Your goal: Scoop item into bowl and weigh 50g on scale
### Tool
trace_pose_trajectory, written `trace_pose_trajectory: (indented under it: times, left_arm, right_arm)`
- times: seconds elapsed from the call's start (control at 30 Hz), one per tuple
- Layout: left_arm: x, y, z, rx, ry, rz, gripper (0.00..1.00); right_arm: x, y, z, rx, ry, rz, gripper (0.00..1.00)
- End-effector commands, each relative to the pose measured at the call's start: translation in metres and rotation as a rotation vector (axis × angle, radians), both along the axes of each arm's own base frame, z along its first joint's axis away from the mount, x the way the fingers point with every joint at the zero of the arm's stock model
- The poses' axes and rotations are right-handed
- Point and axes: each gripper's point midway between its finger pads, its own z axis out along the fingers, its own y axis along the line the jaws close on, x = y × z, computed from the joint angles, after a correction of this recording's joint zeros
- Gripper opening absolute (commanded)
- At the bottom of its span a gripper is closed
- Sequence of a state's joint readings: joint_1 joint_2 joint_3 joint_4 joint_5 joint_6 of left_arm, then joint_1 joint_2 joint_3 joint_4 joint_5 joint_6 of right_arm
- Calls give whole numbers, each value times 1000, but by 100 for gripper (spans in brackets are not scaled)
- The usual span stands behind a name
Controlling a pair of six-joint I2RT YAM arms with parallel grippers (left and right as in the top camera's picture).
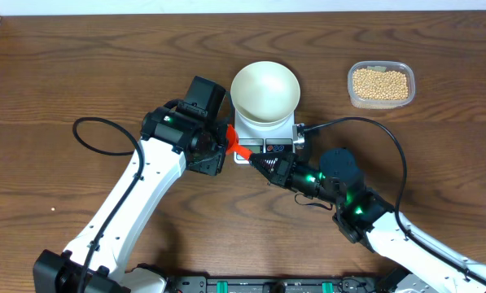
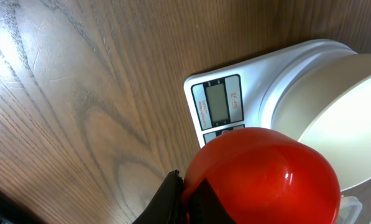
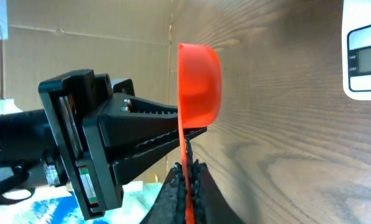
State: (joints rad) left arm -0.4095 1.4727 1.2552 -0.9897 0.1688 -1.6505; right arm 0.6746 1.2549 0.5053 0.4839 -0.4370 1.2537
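Overhead, you see the bowl [image 1: 264, 91] standing on the scale [image 1: 279, 137]. The beans [image 1: 381, 84] lie in a clear tub [image 1: 350, 81] well to the right of the scale. At the scale's front left corner, the left gripper [image 1: 225, 149] and right gripper [image 1: 253, 160] meet at the orange scoop [image 1: 236, 145].

Your left wrist view puts the scoop's cup just beside the scale's display.

Your right wrist view shows the right pincer clamped narrow on the scoop's handle. The left pincer's fingers [image 3: 148, 115] converge there, but you cannot tell whether they grip.

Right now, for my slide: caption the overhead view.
Left gripper and right gripper meet at orange scoop beside empty bowl on scale.
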Motion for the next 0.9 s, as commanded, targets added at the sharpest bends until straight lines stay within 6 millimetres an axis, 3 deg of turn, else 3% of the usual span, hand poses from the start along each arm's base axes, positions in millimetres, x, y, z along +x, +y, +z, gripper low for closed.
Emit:
trace_pose_trajectory:
  times: [0.0, 0.07, 0.17, 0.33, 0.57, 0.67, 0.87]
  left_arm:
    - [0, 3, -4, 21, 8, 14, 8]
    - [0, 3, -4, 21, 8, 14, 17]
    - [-1, 3, -4, 24, 7, 5, 42]
    - [-7, 6, -6, 38, 32, -4, 58]
    - [-6, 8, -6, 104, -32, -301, 59]
    - [4, 4, -2, 143, -130, -534, 59]
    - [6, 3, 7, 201, -224, -793, 72]
  right_arm:
    - [2, 3, 3, -1, -10, 0, 1]
    - [2, 3, 2, -3, -8, 0, 1]
    - [2, 3, 1, -9, -9, -2, 1]
    - [6, 1, 0, -42, -66, -11, 1]
    - [10, -4, 6, -75, -154, -23, 1]
    - [12, -10, 15, -80, -197, -31, 1]
    - [16, -45, 30, -137, -252, -96, 1]
